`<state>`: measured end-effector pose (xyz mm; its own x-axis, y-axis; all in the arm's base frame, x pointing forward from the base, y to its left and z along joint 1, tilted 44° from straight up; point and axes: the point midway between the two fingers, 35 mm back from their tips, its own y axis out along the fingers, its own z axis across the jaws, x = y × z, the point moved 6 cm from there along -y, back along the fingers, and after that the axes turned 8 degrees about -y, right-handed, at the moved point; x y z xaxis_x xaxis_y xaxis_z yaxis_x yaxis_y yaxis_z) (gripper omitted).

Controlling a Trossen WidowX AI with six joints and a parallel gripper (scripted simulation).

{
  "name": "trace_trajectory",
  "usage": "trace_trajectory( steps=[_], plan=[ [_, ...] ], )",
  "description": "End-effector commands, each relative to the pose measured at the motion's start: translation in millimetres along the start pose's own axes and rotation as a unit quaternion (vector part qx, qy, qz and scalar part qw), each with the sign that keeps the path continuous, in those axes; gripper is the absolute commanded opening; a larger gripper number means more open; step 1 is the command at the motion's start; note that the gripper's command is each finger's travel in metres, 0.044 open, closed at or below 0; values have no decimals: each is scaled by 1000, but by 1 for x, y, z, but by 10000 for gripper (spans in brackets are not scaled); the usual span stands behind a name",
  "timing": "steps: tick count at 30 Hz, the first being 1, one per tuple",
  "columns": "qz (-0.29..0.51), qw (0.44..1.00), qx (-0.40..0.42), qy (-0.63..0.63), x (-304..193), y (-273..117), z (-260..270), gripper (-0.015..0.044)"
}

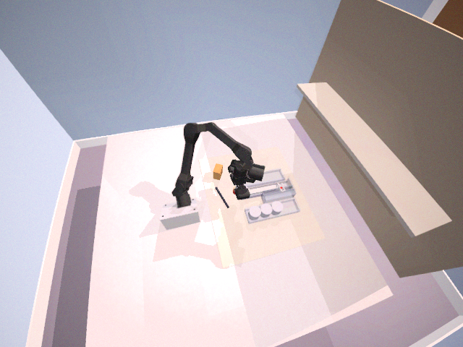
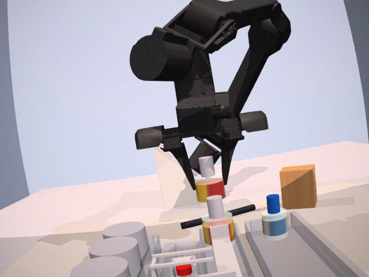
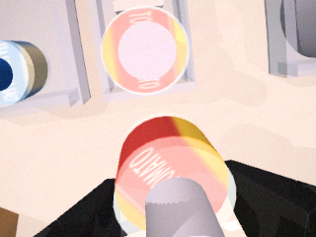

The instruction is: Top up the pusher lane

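My gripper (image 2: 209, 186) (image 3: 170, 180) is shut on a tomato jar (image 2: 209, 191) (image 3: 173, 153) with a red and yellow label and a grey cap. The jar hangs about upright, outside the front end of the sprung lane (image 2: 241, 249) (image 3: 192, 81) and apart from it. A matching tomato jar (image 2: 207, 233) (image 3: 147, 49) stands in the lane at its front end, by the low front stop. The white pusher (image 2: 223, 243) (image 3: 138, 5) is behind that jar. In the top view the arm hides the lane's front and most of the held jar.
A blue-capped jar (image 2: 274, 225) (image 3: 11, 74) stands in the neighbouring lane. Several grey cylinders (image 1: 255, 212) (image 2: 120, 231) stand in the tray on the other side. A black rod (image 1: 222, 196) (image 2: 190, 223) and an orange block (image 1: 218, 171) (image 2: 297, 187) lie near the lane fronts. A red-capped item (image 2: 183, 269) sits farther back.
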<state>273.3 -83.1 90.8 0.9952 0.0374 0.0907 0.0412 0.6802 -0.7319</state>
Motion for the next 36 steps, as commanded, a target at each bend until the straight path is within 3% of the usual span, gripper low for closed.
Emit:
trace_trajectory(
  steps=[1,9,36],
  plan=[
    [-3,1000,2,4,2,4,2,0],
    [-3,1000,2,4,2,25,2,0],
    [-4,1000,2,4,13,25,0,0]
  ],
)
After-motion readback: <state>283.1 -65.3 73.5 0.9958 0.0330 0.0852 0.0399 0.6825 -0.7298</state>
